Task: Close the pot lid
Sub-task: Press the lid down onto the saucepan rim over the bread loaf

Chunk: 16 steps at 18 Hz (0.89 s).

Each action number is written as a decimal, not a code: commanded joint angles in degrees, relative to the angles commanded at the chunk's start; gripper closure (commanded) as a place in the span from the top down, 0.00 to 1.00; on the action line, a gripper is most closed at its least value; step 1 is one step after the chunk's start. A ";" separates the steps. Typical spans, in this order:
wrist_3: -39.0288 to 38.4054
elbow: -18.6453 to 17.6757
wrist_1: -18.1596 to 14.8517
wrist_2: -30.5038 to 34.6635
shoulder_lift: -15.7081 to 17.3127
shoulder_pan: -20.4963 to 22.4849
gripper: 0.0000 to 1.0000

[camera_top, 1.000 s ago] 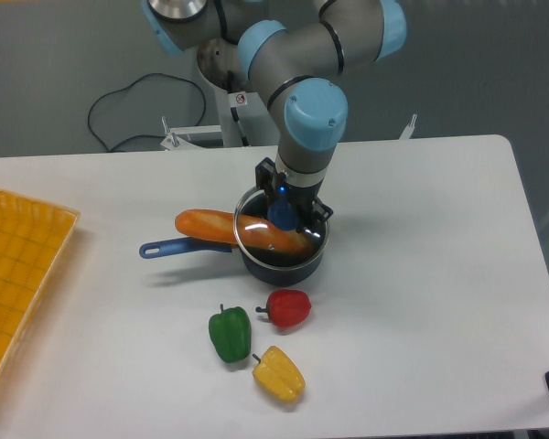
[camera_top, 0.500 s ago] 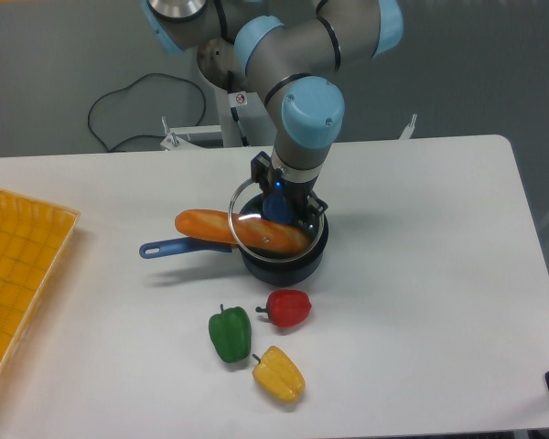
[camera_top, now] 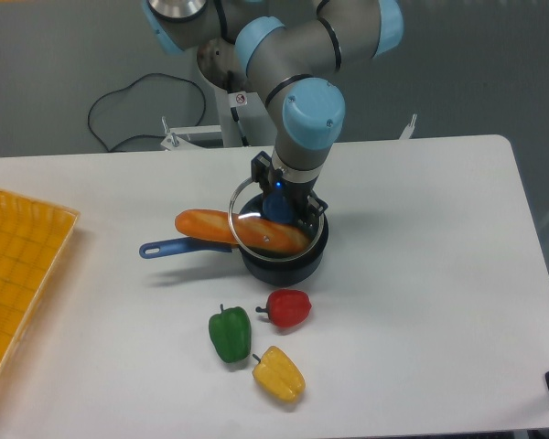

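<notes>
Over the pot (camera_top: pixel 288 261), my gripper (camera_top: pixel 279 203) grips the lid (camera_top: pixel 256 222) by its knob, unmoved since a moment ago; a long orange bread roll (camera_top: pixel 238 230) blocks closing.

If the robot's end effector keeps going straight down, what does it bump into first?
Probably the orange bread poking out of the pot. The end effector holds the pot lid right above it, so the lid would touch first.

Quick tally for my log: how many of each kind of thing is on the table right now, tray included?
Bell peppers: 3 (green, red, yellow)
Bread roll: 1
Pot: 1
Pot lid, held in the end effector: 1
Yellow tray: 1
Total: 7
</notes>
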 joint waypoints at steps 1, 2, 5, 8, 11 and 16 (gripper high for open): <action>0.00 0.00 0.09 0.00 -0.17 0.00 0.38; 0.00 0.00 0.09 0.00 -0.26 0.00 0.38; 0.09 0.17 0.35 0.00 -0.79 0.17 0.37; 0.09 0.18 0.35 0.00 -0.97 0.26 0.38; 0.09 0.26 0.44 0.00 -1.05 0.35 0.38; 0.00 0.26 0.35 -0.09 -1.06 0.26 0.38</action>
